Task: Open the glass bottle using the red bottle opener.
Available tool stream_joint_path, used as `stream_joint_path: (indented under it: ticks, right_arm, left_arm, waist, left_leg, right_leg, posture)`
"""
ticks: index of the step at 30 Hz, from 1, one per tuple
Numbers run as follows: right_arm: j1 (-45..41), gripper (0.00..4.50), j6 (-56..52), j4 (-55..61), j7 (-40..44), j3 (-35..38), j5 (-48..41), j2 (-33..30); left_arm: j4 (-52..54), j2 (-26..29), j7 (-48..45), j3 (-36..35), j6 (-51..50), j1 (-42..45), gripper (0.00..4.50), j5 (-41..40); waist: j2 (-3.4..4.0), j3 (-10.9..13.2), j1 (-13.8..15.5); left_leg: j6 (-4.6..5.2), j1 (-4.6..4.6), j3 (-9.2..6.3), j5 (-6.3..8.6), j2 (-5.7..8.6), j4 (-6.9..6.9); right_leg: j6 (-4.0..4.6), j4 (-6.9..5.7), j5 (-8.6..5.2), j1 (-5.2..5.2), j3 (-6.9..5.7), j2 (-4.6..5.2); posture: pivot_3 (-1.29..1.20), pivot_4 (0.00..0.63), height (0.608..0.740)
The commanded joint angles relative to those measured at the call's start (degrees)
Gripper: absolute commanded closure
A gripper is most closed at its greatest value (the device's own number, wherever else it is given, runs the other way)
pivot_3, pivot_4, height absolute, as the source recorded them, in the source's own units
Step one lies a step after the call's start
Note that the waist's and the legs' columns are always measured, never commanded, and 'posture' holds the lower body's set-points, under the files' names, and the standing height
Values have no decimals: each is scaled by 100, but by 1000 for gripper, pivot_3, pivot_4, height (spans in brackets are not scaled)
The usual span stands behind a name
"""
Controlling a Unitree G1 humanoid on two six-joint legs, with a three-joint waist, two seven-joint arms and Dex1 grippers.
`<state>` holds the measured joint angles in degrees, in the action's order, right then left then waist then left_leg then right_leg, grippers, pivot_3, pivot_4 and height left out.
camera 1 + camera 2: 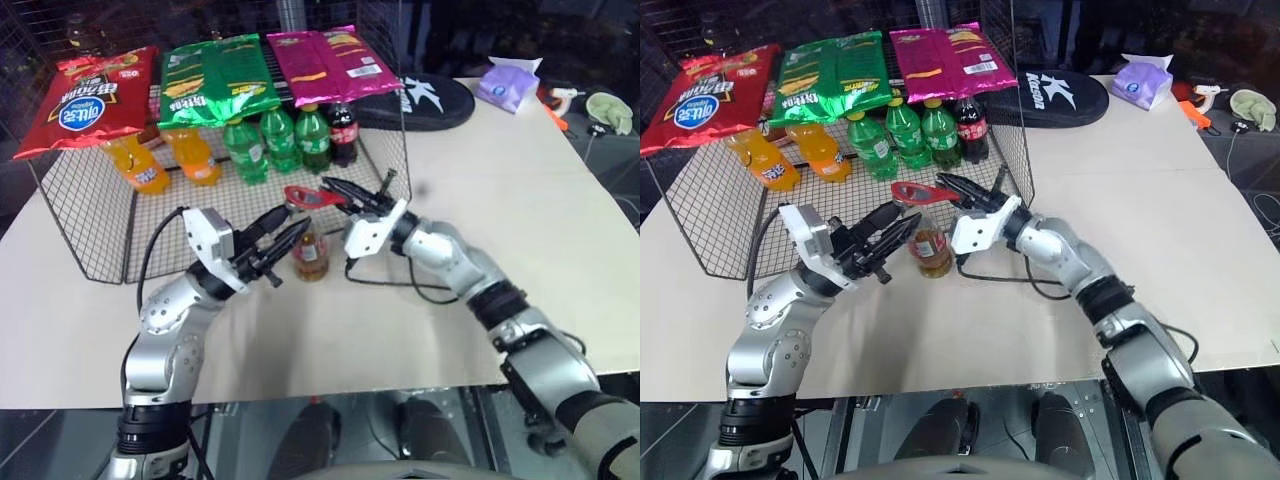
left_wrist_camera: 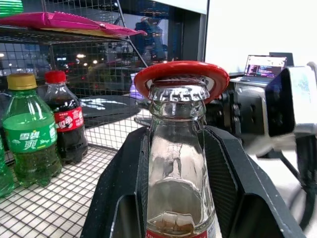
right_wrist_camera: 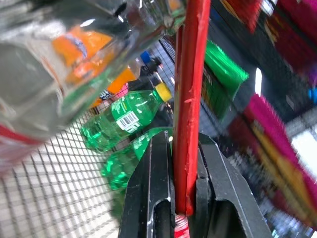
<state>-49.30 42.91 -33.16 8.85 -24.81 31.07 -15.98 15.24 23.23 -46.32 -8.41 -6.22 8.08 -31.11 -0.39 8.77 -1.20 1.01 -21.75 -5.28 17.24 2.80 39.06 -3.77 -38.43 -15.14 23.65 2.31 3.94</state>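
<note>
Left pincer (image 1: pixel 284 245) clamps the glass bottle (image 1: pixel 310 252); right pincer (image 1: pixel 335 190) pinches the red bottle opener (image 1: pixel 308 196) over its cap.

Clear glossy glass bottle (image 2: pixel 179 173) with crimped metal cap; smooth red bottle opener (image 2: pixel 181 74); wire-mesh metal rack (image 1: pixel 90 230).

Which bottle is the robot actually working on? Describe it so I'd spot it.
Just in front of the wire basket, the glass bottle stands between the left gripper's fingers. Unlike the basket's plastic bottles, it is clear glass with amber liquid, the red bottle opener ringing its cap.
</note>
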Motion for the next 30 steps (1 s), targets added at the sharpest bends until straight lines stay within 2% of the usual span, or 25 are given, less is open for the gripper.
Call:
stream_joint_path:
  ticks: [1, 8, 14, 21, 30]
  right_arm:
    - [-426, 4500, 539, -143, 234, -228, 187, -154]
    - [-1524, 4500, 1090, -922, -84, -265, 649, -576]
    - [-1950, 4500, 1116, -1181, -532, -76, 811, -659]
    - [-2017, 4500, 1015, -1083, -1061, 262, 629, -667]
    - [-1276, 4500, 725, -1298, -240, 357, -152, -553]
  left_arm:
    - [-134, -34, -47, 195, -43, -17, 3381, 61]
    - [-236, -81, -83, 247, 42, 16, 3381, 86]
    - [-241, -76, -44, 254, 97, -16, 3381, 78]
    - [-214, -64, -43, 259, 95, -54, 3381, 59]
    - [-202, -48, -44, 262, 81, -48, 3381, 59]
  waist:
    - [0, 0, -2]
    - [1, 1, 3]
    - [2, 1, -5]
    - [2, 1, -14]
    - [1, 1, -50]
  left_leg:
    - [0, 0, 1, 0, 0, 0]
    - [0, -1, -1, 0, 1, 0]
    - [0, -4, 2, 0, 0, -5]
    - [0, -5, 2, 0, 0, -8]
    - [0, -4, 1, 0, 0, -9]
  right_leg:
    - [0, 0, 0, -2, 0, 0]
    - [0, 1, 0, -3, -1, 1]
    - [1, 6, 0, -1, 2, 1]
    - [1, 7, 0, 0, 2, 1]
    - [1, 12, 0, -5, 1, 3]
  posture:
    - [0, 150, 740]
    - [0, 150, 740]
    - [0, 150, 740]
    - [0, 150, 740]
    - [0, 150, 740]
